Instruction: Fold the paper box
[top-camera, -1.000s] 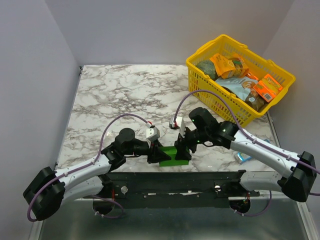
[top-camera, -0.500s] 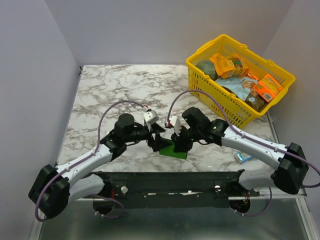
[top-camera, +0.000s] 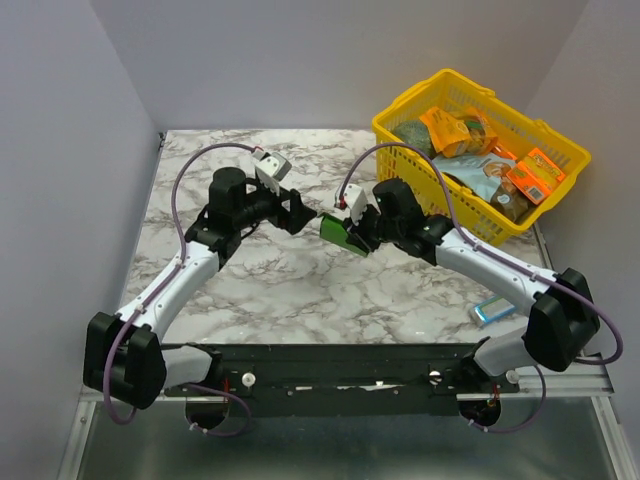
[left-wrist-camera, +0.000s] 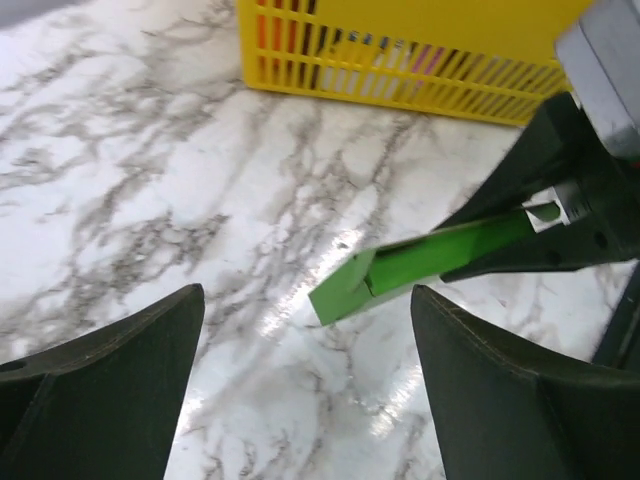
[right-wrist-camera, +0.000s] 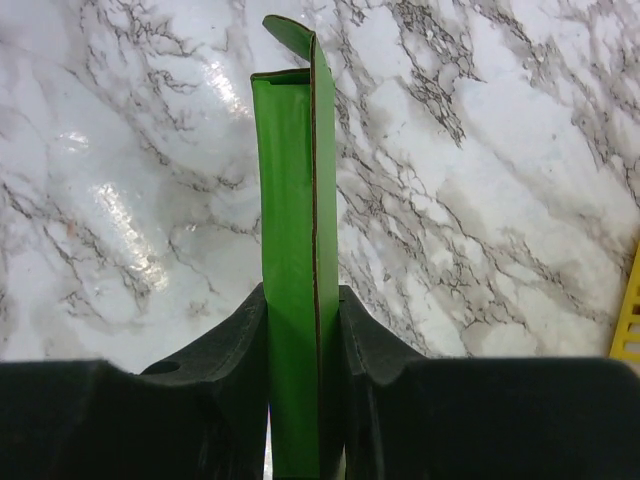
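- The right gripper (top-camera: 352, 238) is clamping the paper box (top-camera: 336, 230), with both fingers (right-wrist-camera: 240, 340) pressing flat against its two wide faces.
- The paper box is lying collapsed into a thin green sleeve and is sticking straight out past the fingertips, edge-on in the right wrist view.
- A small flap (right-wrist-camera: 290, 35) at the free end of the paper box is bending slightly to one side.
- The paper box is sitting over the middle of the marble surface (top-camera: 230, 290), a little toward the far side, and its free end is pointing at the left gripper (top-camera: 305, 213).
- From these views I cannot tell whether the free end is touching the surface or hanging just above it.
- The left gripper is standing with its fingers wide apart and holding nothing. It is facing the free end of the paper box from just beside it, without touching it.
- A yellow basket (top-camera: 455, 215) is sitting at the far right corner of the surface, well apart from the paper box, and is holding several food packets (top-camera: 470, 165).
- A small blue-and-white pack (top-camera: 490, 311) is lying on the surface near its right near edge, beside the right arm.
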